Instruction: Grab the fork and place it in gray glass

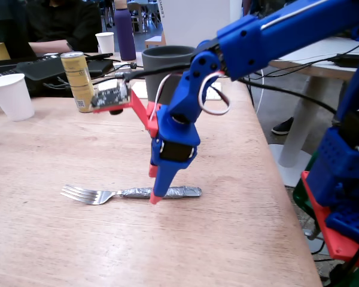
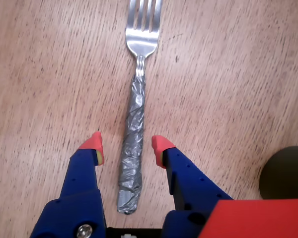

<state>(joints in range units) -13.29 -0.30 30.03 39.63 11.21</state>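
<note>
The fork [image 1: 128,193] lies flat on the wooden table, tines to the left in the fixed view, its handle wrapped in crinkled gray tape. In the wrist view the fork [image 2: 134,119] runs up the middle, tines at the top. My gripper [image 1: 155,186] is blue with red fingertips, pointing down over the taped handle. In the wrist view the gripper [image 2: 128,148] is open, one fingertip on each side of the handle, not touching it. The gray glass [image 1: 164,72] stands upright behind the arm, partly hidden by it; its dark base shows at the wrist view's right edge [image 2: 286,173].
A slim gold can [image 1: 79,81] and a white paper cup [image 1: 12,95] stand at the back left. Another white cup [image 1: 106,43], a purple bottle [image 1: 125,33] and a keyboard [image 1: 54,67] are farther back. The table's right edge [image 1: 281,197] is near the arm. A person sits behind.
</note>
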